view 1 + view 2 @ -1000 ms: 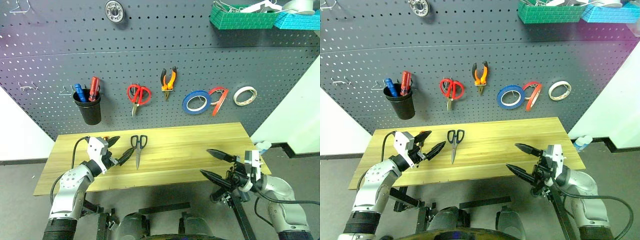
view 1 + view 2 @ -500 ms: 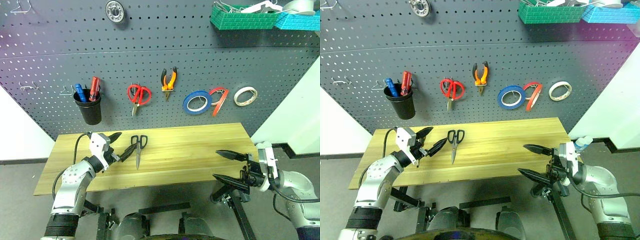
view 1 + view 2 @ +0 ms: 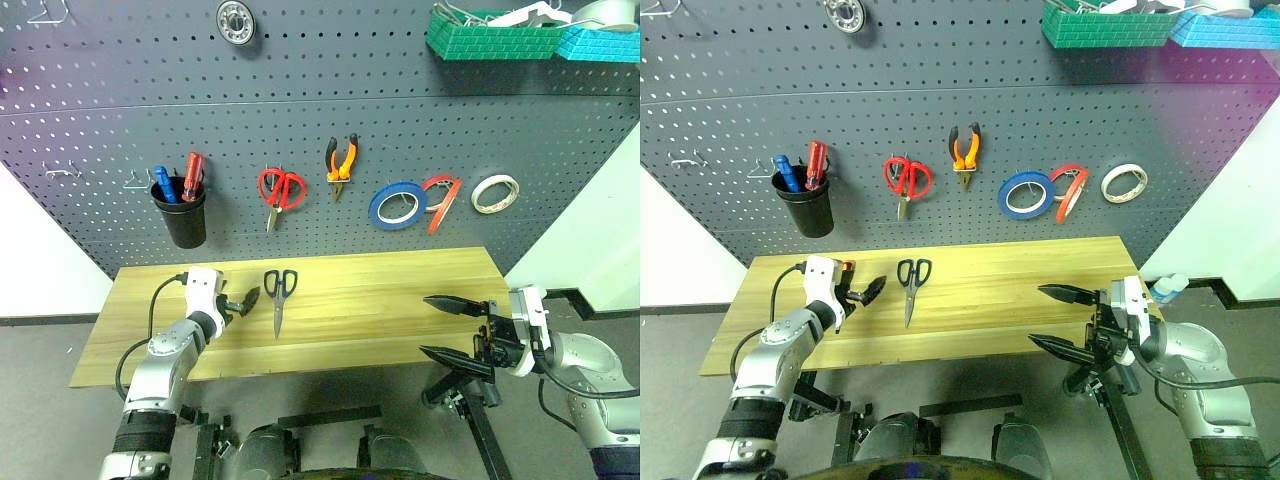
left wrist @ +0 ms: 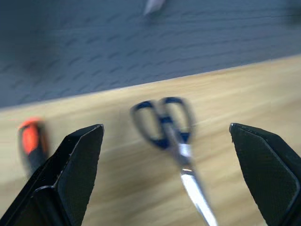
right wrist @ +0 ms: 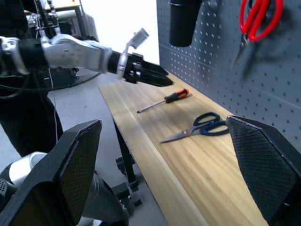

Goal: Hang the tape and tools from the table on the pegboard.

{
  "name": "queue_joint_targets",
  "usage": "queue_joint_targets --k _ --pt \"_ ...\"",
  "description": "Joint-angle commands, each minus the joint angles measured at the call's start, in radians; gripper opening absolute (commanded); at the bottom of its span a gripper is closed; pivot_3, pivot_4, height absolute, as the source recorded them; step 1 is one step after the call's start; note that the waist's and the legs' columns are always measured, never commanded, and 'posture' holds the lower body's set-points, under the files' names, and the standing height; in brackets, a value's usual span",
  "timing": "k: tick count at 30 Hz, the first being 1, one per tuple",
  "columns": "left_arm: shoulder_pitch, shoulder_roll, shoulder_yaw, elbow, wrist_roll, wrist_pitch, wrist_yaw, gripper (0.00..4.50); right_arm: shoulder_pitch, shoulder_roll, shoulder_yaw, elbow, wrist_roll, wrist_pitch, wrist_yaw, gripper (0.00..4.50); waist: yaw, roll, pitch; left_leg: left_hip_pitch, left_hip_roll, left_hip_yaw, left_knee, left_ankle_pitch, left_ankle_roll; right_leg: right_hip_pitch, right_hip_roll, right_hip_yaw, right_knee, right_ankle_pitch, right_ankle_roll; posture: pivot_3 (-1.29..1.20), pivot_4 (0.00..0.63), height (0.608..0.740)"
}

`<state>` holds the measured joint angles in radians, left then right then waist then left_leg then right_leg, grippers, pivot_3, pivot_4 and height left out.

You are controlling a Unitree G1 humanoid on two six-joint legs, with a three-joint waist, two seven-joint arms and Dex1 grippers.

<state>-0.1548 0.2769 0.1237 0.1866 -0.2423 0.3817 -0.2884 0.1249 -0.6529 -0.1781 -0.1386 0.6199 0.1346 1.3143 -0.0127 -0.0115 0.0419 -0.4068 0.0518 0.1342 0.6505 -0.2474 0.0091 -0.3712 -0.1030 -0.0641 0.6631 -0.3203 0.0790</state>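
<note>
Partly done. Red tape (image 3: 441, 198) already hangs on the pegboard (image 3: 320, 120), between the blue roll (image 3: 397, 204) and the cream-white roll (image 3: 491, 193). Orange-and-black pliers (image 3: 339, 163) also hang there, beside the red-handled scissors (image 3: 281, 190).

Left to hang: black-handled scissors (image 3: 277, 296), flat on the bench (image 3: 380, 310) near its back edge, left of centre, blades toward the front edge. Screwdriver (image 5: 163, 100) lies closer to the back-left corner, orange-and-black handle toward the pegboard.

Left tool (image 3: 240, 299) has its jaws wide apart, grips nothing, and hovers low between screwdriver and scissors. Right tool (image 3: 447, 330) is also spread wide and empty, off the bench's front-right corner.

Likely next pick is scissors or screwdriver; cannot tell which.
</note>
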Motion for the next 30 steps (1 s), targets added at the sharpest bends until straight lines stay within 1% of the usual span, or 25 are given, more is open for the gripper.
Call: queue_joint_targets --k 1,2,4,6,10,13,15,16,17,20,26,30 --pt "-0.07 -0.024 -0.01 0.021 0.058 0.068 0.109 4.5 0.061 -0.008 -0.042 -0.095 0.036 0.0 -0.01 4.45 0.001 -0.001 0.001 0.0 0.0 0.0 0.0 0.0 0.0 0.0 0.0 0.0 0.0 0.0 0.0 -0.04 0.034 0.74" --pt "-0.087 -0.027 -0.024 0.033 0.086 0.098 0.141 4.5 0.107 0.002 -0.046 -0.114 0.031 -0.021 -0.004 4.45 0.005 -0.002 0.001 0.0 0.0 0.0 0.0 0.0 0.0 0.0 0.0 0.0 0.0 0.0 0.0 -0.04 0.038 0.74" --pt "-0.124 -0.047 -0.031 0.052 0.085 0.191 0.163 4.5 0.169 0.015 -0.05 -0.138 0.03 -0.043 0.004 4.45 0.013 -0.003 0.002 0.0 0.0 -0.001 -0.001 0.0 0.0 0.001 0.0 -0.001 -0.001 0.0 0.0 -0.05 0.05 0.74" --pt "-0.15 -0.064 -0.036 0.072 0.079 0.244 0.165 4.5 0.2 0.012 -0.051 -0.162 0.041 -0.038 0.003 4.45 0.004 -0.003 0.008 -0.001 0.0 -0.001 -0.001 0.0 0.001 0.001 0.0 -0.001 -0.002 0.0 0.0 -0.06 0.062 0.74" --pt "-0.197 -0.089 -0.063 0.139 0.116 0.288 0.195 4.5 0.227 0.014 -0.055 -0.208 0.049 -0.04 -0.018 4.45 -0.007 -0.008 0.017 0.0 0.0 -0.001 0.0 -0.001 0.0 0.001 -0.001 0.0 -0.002 -0.002 -0.003 -0.07 0.078 0.74" --pt "-0.21 -0.1 -0.078 0.143 0.119 0.305 0.187 4.5 0.245 0.011 -0.062 -0.242 0.058 -0.033 -0.034 4.45 -0.006 -0.01 0.025 0.0 0.0 -0.001 -0.001 -0.002 -0.002 0.001 -0.001 0.001 -0.002 -0.002 -0.003 -0.08 0.088 0.74" --pt "-0.215 -0.109 -0.095 0.144 0.121 0.317 0.174 4.5 0.157 0.049 0.009 -0.161 -0.009 -0.058 -0.063 4.45 -0.007 -0.012 0.032 -0.001 0.0 -0.001 -0.002 -0.002 -0.002 -0.001 -0.002 0.001 -0.002 -0.002 -0.003 -0.08 0.096 0.74" --pt "-0.215 -0.112 -0.102 0.144 0.122 0.328 0.167 4.5 0.124 0.063 0.032 -0.134 -0.027 -0.061 -0.076 4.45 -0.009 -0.013 0.035 0.0 0.0 -0.001 -0.002 -0.002 -0.002 -0.001 -0.002 0.001 -0.002 -0.002 -0.003 -0.09 0.099 0.74" --pt "-0.212 -0.112 -0.109 0.138 0.124 0.335 0.158 4.5 0.104 0.073 0.042 -0.12 -0.037 -0.062 -0.086 4.45 -0.008 -0.012 0.037 -0.001 0.0 -0.001 -0.002 -0.002 -0.002 -0.001 -0.002 0.001 -0.002 -0.002 -0.004 -0.09 0.103 0.74" --pt "-0.213 -0.11 -0.143 0.15 0.146 0.319 0.141 4.5 0.087 0.078 0.043 -0.098 -0.043 -0.071 -0.088 4.45 0.002 -0.007 0.045 -0.002 -0.002 -0.001 -0.002 -0.003 -0.002 -0.001 -0.005 0.0 -0.003 -0.002 -0.004 -0.1 0.113 0.74" --pt "-0.235 -0.134 -0.143 0.182 0.149 0.33 0.141 4.5 0.086 0.077 0.031 -0.032 -0.047 -0.114 -0.063 4.45 -0.005 -0.006 0.063 -0.003 -0.003 0.0 -0.004 -0.004 0.001 -0.001 -0.007 0.0 -0.008 -0.002 -0.003 -0.1 0.128 0.74" --pt "-0.248 -0.141 -0.164 0.202 0.166 0.335 0.134 4.5 0.074 0.063 0.004 0.044 -0.032 -0.144 -0.012 4.45 -0.007 -0.006 0.074 -0.003 -0.003 0.0 -0.004 -0.004 0.002 0.0 -0.007 0.0 -0.009 -0.002 -0.003 -0.11 0.143 0.74"
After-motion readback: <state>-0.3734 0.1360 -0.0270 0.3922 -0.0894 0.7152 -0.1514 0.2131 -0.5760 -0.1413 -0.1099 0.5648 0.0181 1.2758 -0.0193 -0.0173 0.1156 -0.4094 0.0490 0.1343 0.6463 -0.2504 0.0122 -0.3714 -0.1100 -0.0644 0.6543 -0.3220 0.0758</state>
